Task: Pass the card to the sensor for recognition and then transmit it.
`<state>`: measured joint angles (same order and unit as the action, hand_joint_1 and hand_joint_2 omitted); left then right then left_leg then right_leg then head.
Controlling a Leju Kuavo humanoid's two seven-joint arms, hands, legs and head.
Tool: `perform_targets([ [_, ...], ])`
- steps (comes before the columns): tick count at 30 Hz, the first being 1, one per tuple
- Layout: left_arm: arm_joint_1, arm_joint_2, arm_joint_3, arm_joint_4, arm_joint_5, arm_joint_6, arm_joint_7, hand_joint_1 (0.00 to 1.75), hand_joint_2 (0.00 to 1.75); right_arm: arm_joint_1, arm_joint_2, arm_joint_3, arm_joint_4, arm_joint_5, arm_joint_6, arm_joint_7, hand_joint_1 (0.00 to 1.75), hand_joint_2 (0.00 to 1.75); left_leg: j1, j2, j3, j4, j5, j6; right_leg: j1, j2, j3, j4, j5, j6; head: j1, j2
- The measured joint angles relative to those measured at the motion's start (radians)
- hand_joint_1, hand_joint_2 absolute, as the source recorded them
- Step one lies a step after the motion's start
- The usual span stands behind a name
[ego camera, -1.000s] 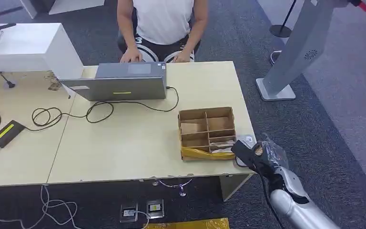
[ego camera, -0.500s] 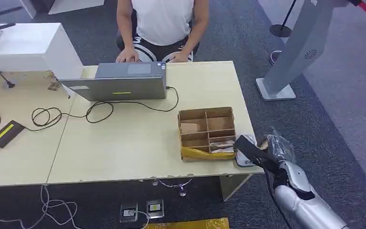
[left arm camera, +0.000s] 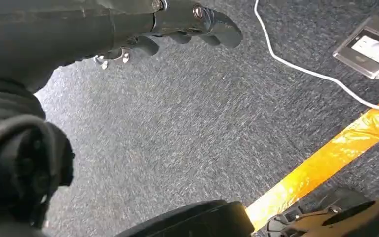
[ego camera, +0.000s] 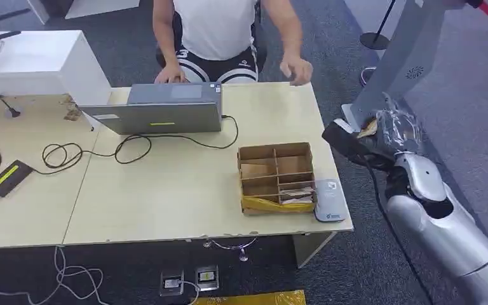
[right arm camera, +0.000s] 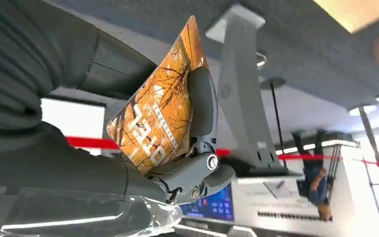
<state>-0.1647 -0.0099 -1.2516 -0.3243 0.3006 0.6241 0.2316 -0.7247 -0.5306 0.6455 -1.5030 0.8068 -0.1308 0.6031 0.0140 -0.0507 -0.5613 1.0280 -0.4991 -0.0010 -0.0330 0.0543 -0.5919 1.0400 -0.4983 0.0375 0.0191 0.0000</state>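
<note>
Between the fingers [right arm camera: 202, 106] of the right hand [ego camera: 372, 141] sits the card [right arm camera: 160, 116], an orange one with white lettering, pinched flat by the thick thumb on one face and the darker fingers on the other. From the head view the right hand is raised off the table's [ego camera: 178, 190] far right corner, over the grey carpet [ego camera: 457, 95], with the card's edge [ego camera: 366, 129] just showing at its fingertips. Just beyond those fingers stands a slanted grey kiosk post [ego camera: 401, 54] on a flat base. Below and nearer the robot than the fingers, the sensor [ego camera: 328, 199], a small pale pad, lies on the table's right edge, touching the side of a cardboard divider box [ego camera: 276, 176] with yellow tape along its near wall. Farther from the fingers, across the table, a grey laptop [ego camera: 165, 108] sits with its black cable looping over the tabletop, and a person in a white top sits behind it, one hand [ego camera: 295, 68] lifted above the table's far corner toward the card, though well apart from it. The left hand [left arm camera: 177, 24] hangs low over the carpet, its fingers loosely apart and holding nothing; beyond them lie a white cable [left arm camera: 306, 69], a floor socket [left arm camera: 372, 47] and a strip of yellow tape [left arm camera: 325, 158].
</note>
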Motion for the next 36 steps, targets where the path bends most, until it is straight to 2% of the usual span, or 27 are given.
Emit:
perform_targets([
  [6,-0.012,0.0,0.0,0.0,-0.031,-0.013,0.0,0.0,0.0,-0.128,0.013,0.045,0.0,0.016,0.056,-0.005,1.75,1.75,0.0,0.0,-0.001,0.0,0.0,0.0,0.0,0.0,0.0,0.0,0.0,0.0,0.0,0.0],
  [14,-0.023,0.004,0.0,0.001,-0.061,-0.046,0.012,0.0,0.0,-0.284,0.093,0.163,0.1,0.021,0.082,-0.023,1.75,1.75,0.001,-0.003,-0.003,0.0,0.001,0.0,0.001,-0.002,-0.001,0.0,0.0,0.0,0.0,0.0],
  [23,-0.023,0.015,0.0,0.001,-0.085,-0.06,0.024,0.0,0.0,-0.355,0.202,0.254,0.235,0.018,0.073,-0.058,1.75,1.75,0.001,-0.004,-0.003,0.0,0.001,0.0,0.001,-0.002,-0.001,0.001,0.0,0.0,0.0,0.0],
  [36,-0.021,0.022,0.001,0.001,-0.102,-0.079,0.027,0.0,0.0,-0.418,0.324,0.326,0.435,-0.004,0.018,-0.076,1.75,1.75,0.001,-0.003,-0.003,0.0,0.001,0.0,0.001,-0.002,-0.001,0.001,0.0,0.0,0.0,0.0],
])
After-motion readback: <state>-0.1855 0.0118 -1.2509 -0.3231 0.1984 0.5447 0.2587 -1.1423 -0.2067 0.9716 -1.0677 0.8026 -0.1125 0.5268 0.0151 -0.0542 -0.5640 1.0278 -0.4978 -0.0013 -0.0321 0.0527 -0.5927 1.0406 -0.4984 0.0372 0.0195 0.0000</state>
